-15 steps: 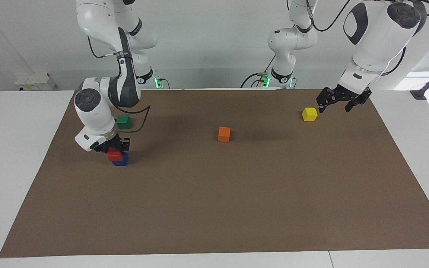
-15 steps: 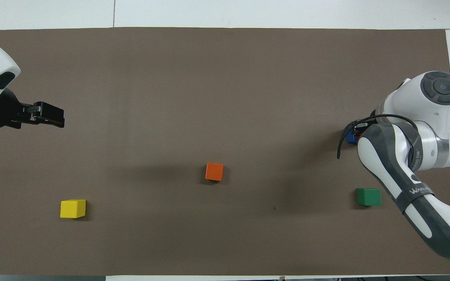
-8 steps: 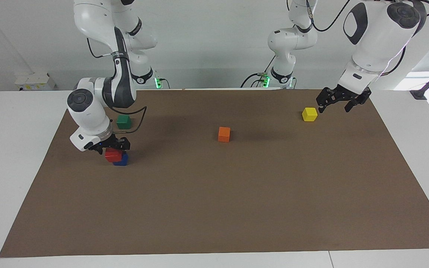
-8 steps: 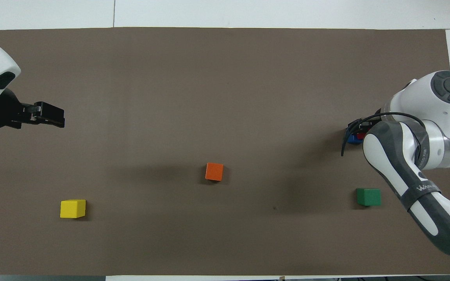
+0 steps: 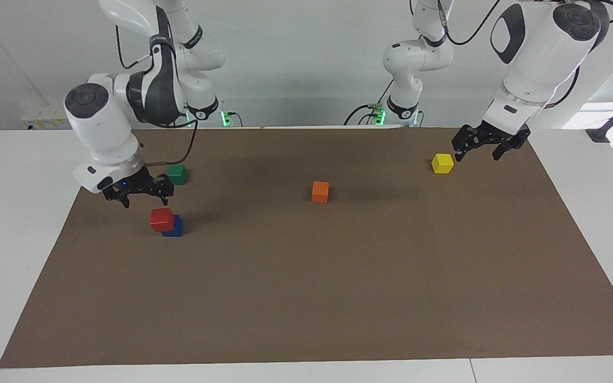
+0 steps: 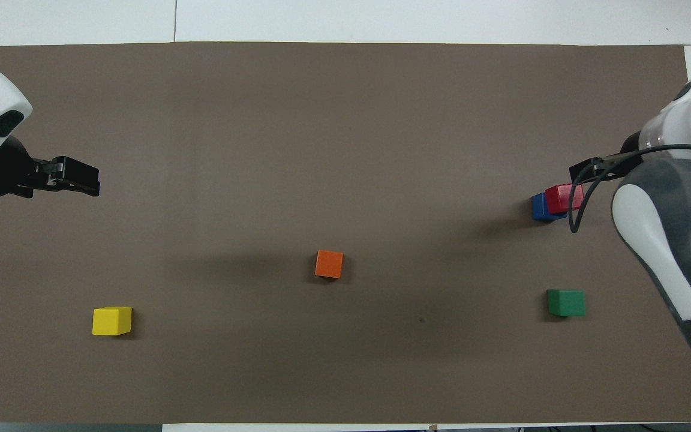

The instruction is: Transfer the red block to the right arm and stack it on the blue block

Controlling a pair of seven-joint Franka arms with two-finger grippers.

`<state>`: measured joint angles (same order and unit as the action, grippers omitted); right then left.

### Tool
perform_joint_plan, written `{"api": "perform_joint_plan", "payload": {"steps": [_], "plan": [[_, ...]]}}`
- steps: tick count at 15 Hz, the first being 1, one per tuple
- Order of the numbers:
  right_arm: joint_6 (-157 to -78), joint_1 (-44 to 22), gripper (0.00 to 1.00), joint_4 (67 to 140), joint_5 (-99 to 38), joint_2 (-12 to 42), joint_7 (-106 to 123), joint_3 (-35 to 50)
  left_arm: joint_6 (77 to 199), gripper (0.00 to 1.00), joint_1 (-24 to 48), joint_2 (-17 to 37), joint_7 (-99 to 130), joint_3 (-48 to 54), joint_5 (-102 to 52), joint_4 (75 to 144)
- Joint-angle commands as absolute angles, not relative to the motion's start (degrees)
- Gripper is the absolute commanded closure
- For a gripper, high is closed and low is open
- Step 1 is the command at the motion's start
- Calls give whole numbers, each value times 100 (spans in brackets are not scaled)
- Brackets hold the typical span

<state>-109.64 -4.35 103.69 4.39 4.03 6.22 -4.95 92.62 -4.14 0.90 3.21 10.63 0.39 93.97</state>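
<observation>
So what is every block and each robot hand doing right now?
red block: stacked on the blue one, off-centre, free of any grip.
blue block: on the mat, under the red.
green block: on the mat, alone.
orange block: on the mat, alone.
yellow block: on the mat, alone.
right gripper: raised, fingers open, empty.
left gripper: waiting high above the mat, open, empty.

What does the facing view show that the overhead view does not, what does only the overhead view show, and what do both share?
Only the facing view shows both arms' bases. Only the overhead view shows, from above, how the red block sits offset on the blue block, overhanging toward the right arm's end. Both share the two pincers, the orange block, the yellow block, the green block and the brown mat.
</observation>
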Motion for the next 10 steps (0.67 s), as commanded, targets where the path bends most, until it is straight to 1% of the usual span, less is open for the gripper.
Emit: {"api": "perform_joint_plan", "payload": {"steps": [1, 2, 5, 6, 8, 10], "plan": [[-10671, -343, 0, 10178, 317, 36, 905, -483, 9308, 0, -466, 62, 203, 1090, -53, 9396], [-10470, -343, 0, 10082, 238, -61, 923, -501, 9308, 0, -466, 53, 202, 1090, -53, 9396], [-9355, -352, 0, 9634, 167, -219, 923, -519, 9299, 0, -475, 44, 255, 1081, -53, 9396], [-9125, -352, 0, 9607, 167, -315, 914, -519, 9299, 0, -457, 44, 272, 1081, -53, 9396], [-8835, -317, 0, 9633, 167, -430, 888, -536, 9273, 0, -457, 9, 281, 1090, -53, 9396], [-8815, -211, 0, 9703, 167, -457, 888, -527, 9229, 0, -466, 9, 281, 1081, -53, 9396]]}}
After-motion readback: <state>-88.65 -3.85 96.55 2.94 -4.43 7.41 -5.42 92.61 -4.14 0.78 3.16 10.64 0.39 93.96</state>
